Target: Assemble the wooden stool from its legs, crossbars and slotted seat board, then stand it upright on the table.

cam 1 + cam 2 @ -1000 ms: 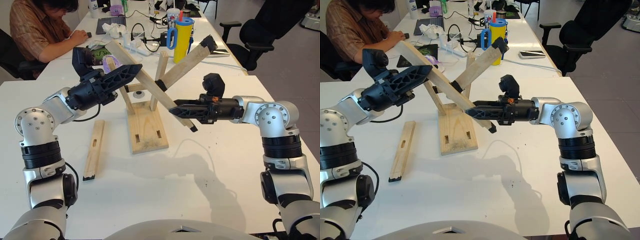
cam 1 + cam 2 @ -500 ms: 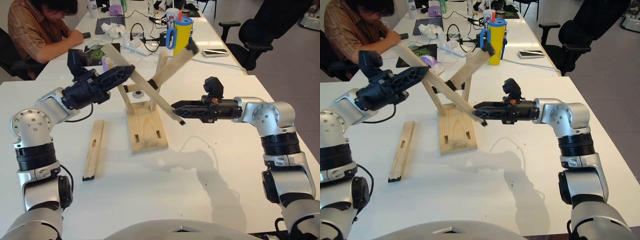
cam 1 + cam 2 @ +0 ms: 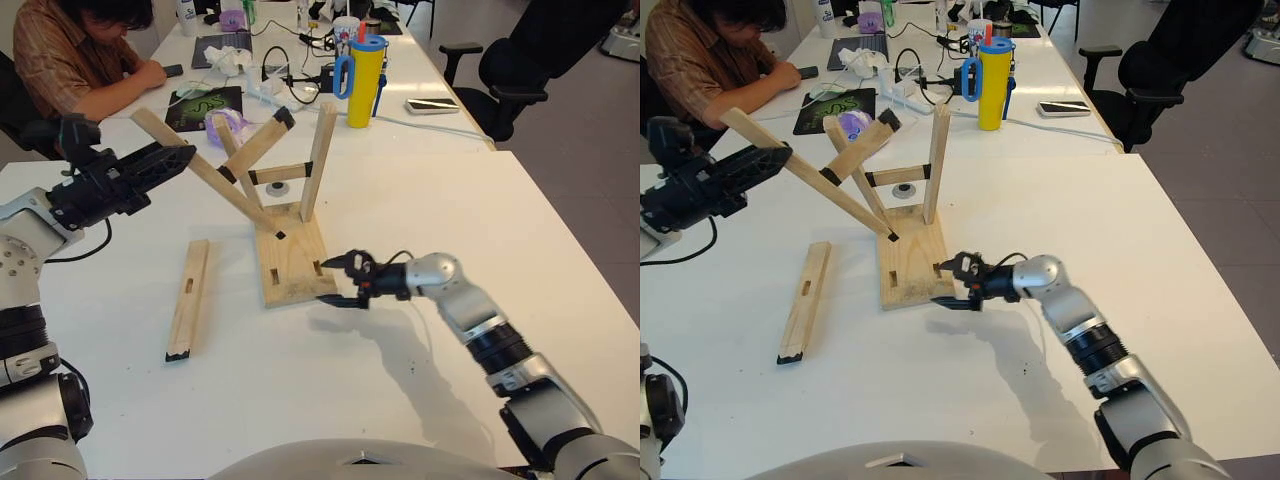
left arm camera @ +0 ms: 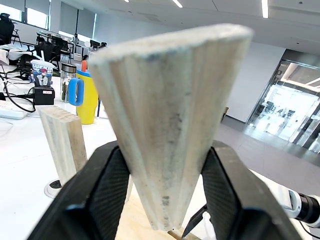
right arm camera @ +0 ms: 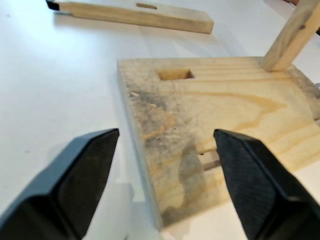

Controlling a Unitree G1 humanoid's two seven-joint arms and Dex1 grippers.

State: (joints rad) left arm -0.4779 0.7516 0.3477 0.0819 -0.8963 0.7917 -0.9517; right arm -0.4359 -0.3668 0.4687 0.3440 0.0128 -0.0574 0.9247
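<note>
While the stool is only part built, the items on the table (image 3: 430,200) are listed from its left edge to its right.

Left gripper (image 3: 178,155): raised over the far-left part of the table. Jaws clamped on the top end of a leg (image 3: 245,207). The leg's long axis slants down and to the right, and its foot hangs in the air above the board (image 3: 290,265). The foot is not seated in a slot.

Loose leg (image 3: 188,298): flat on the table just left of the board, long axis running far to near, untouched.

Board: flat near the table's middle, slots up, two near slots empty. An upright leg (image 3: 320,160) and a crossbar (image 3: 278,173) rise from its far end, with further slanted pieces beside them.

Right gripper (image 3: 322,282): low at the board's near-right corner. Jaws wide apart and holding nothing. The wrist view shows the board's near edge lying between them, grain running from side to side.

Judgement: the right arm is much the nearer to the board. A short advance and a closing of the jaws would probably pin that corner while the left arm drives its leg home. If the corner is not gripped, the board is likely to slide.
</note>
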